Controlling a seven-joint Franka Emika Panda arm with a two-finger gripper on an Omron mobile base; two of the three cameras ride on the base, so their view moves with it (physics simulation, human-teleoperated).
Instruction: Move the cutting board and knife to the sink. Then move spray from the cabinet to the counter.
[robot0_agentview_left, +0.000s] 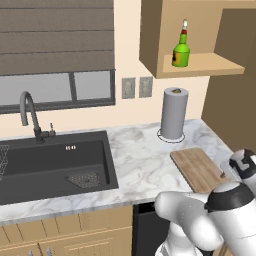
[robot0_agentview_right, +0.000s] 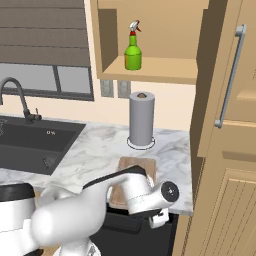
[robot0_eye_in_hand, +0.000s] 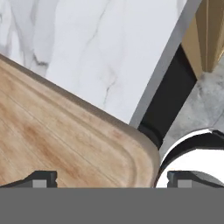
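Observation:
The light-brown cutting board (robot0_agentview_left: 197, 167) (robot0_agentview_right: 137, 167) lies on the white marble counter (robot0_agentview_left: 145, 160) (robot0_agentview_right: 95, 150) at its right end, near the front edge. In the hand view my gripper (robot0_eye_in_hand: 113, 180) hovers open over the board's rounded front corner (robot0_eye_in_hand: 65, 140), one fingertip over the wood and the other past the counter edge, with nothing between them. The knife is out of view. The green spray (robot0_agentview_left: 181, 52) (robot0_agentview_right: 132, 52) stands upright in the doorless cabinet (robot0_agentview_left: 200, 65) (robot0_agentview_right: 160, 67) niche. The black sink (robot0_agentview_left: 55, 160) (robot0_agentview_right: 30, 140) lies to the left.
A grey paper towel roll (robot0_agentview_left: 174, 114) (robot0_agentview_right: 141, 120) stands behind the board by the wall. A dark gooseneck faucet (robot0_agentview_left: 27, 107) (robot0_agentview_right: 15, 95) rises behind the sink. A tall wooden cabinet with a bar handle (robot0_agentview_right: 230, 75) walls off the counter's right end.

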